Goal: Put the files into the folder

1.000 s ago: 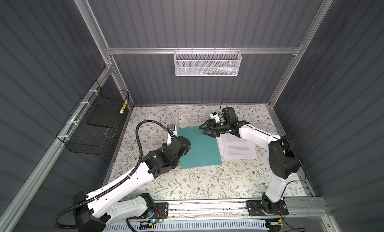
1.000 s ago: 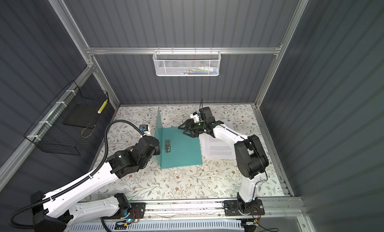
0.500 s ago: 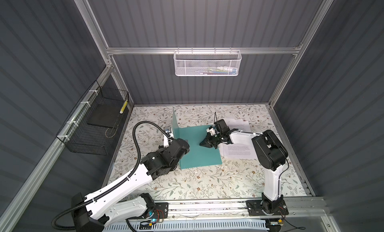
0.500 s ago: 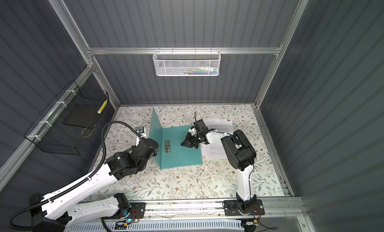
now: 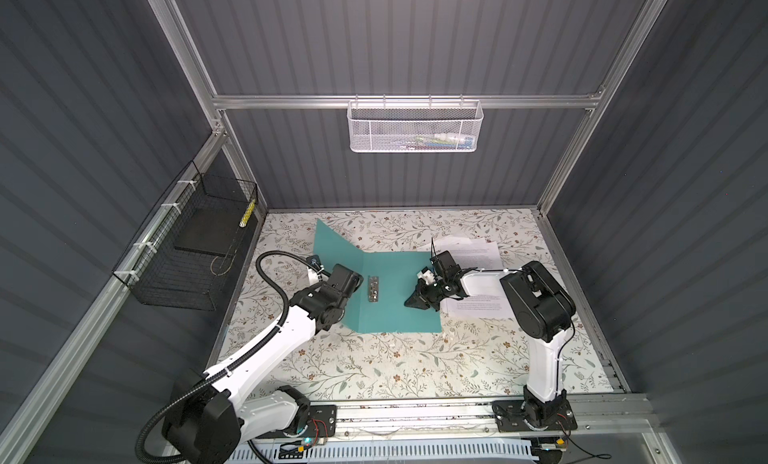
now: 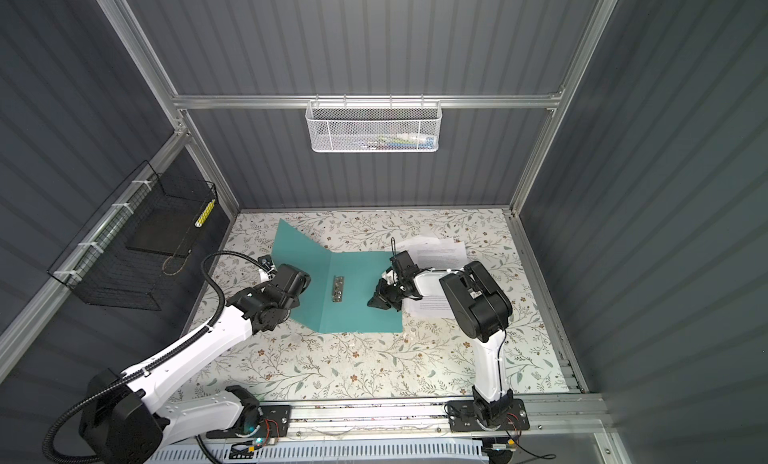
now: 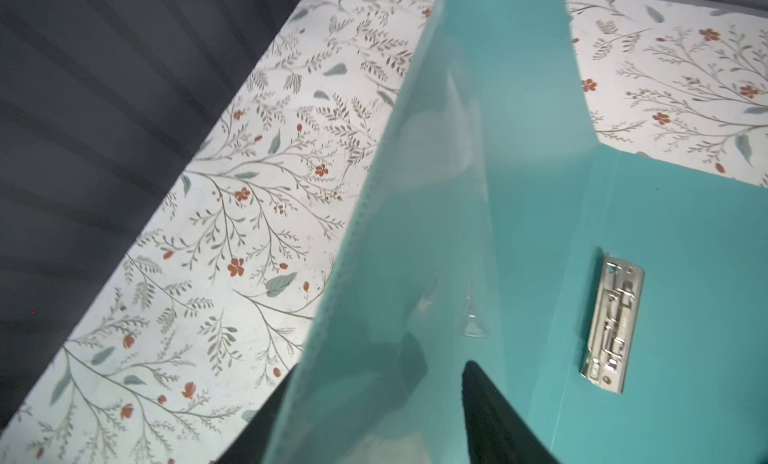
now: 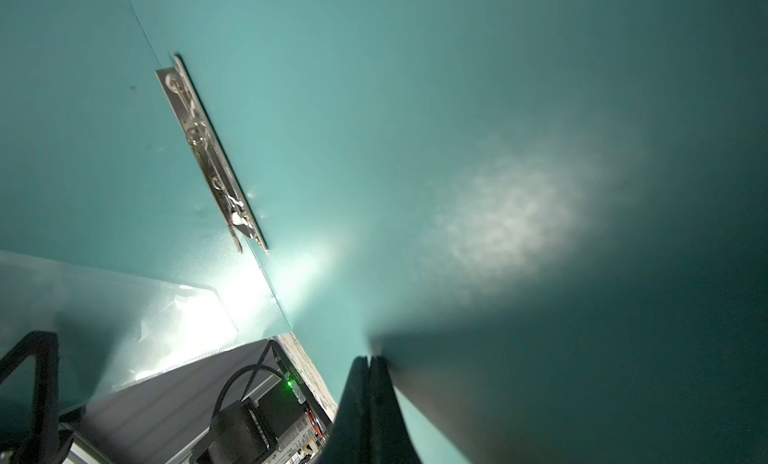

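Now the thin teal-green plastic folder (image 5: 395,316) is pinned flat by the closed-up right gripper (image 8: 368,362), its raised cover (image 5: 332,250) straddled by the wide-spread left gripper (image 5: 351,282); the loose white printed sheets (image 5: 478,254), just beside, should be slid in low.

surface: floral table (image 5: 374,366) | on it: folder (image 5: 395,312), files (image 5: 478,252)
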`<action>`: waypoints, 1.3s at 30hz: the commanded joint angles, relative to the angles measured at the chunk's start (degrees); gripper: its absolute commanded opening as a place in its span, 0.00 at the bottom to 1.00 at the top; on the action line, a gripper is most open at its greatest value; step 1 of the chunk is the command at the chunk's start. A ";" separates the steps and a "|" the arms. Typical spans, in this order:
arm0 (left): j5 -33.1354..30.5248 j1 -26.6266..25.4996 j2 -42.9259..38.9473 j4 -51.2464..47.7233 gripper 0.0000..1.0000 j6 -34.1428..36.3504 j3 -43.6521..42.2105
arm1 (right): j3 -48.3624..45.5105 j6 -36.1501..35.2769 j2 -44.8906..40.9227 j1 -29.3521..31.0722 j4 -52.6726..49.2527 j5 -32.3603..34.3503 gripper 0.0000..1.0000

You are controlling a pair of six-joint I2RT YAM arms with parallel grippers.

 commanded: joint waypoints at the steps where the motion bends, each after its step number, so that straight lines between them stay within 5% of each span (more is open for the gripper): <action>1: 7.27 4.22 2.87 2.11 0.65 0.43 -2.41 | -0.56 0.19 0.45 0.39 -0.02 0.90 0.08; 8: 17.96 13.13 10.86 8.44 0.70 2.04 -5.47 | 0.27 0.08 0.52 0.48 -1.35 0.25 0.14; 18: 21.50 20.55 17.52 10.88 0.85 4.92 -5.84 | 0.77 0.81 2.34 0.41 -0.79 -1.69 0.14; 39: 18.59 23.64 6.22 1.54 0.93 13.83 2.42 | -0.47 6.70 -0.99 2.46 4.96 -5.46 0.21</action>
